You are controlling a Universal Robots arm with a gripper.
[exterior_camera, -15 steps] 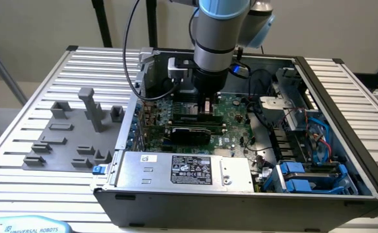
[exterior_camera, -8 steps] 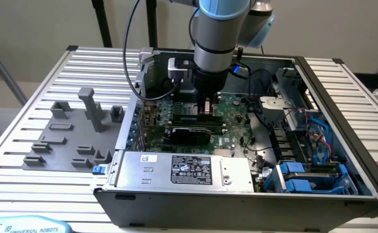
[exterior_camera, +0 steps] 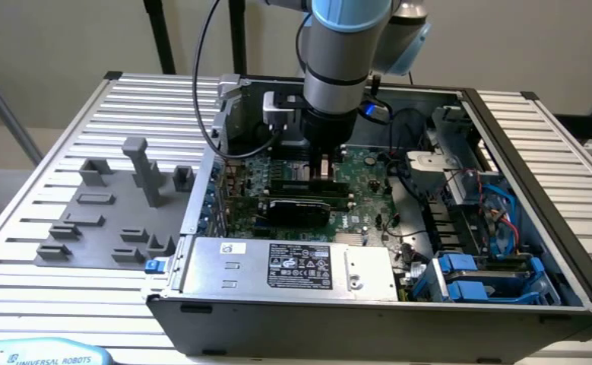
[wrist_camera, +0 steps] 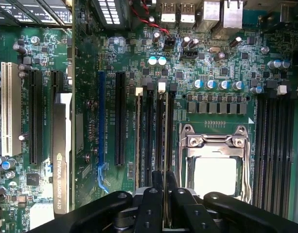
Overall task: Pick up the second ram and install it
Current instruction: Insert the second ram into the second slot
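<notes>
"UNIVERSAL ROBOTS" is printed on a pale blue robot part [exterior_camera: 42,355] at the lower edge of the exterior view's left. In the wrist view, a graphics card [wrist_camera: 61,155] standing in a motherboard slot bears "NVIDIA QUADRO K420". The label [exterior_camera: 301,266] on the silver power supply carries print too small to read.

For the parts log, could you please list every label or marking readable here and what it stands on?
"UNIVERSAL ROBOTS": on the pale blue robot part at the exterior view's lower left.
"NVIDIA QUADRO K420": along the graphics card edge, only roughly legible.
Power supply label: print too small to read.
Motherboard silkscreen: too small to read.
</notes>
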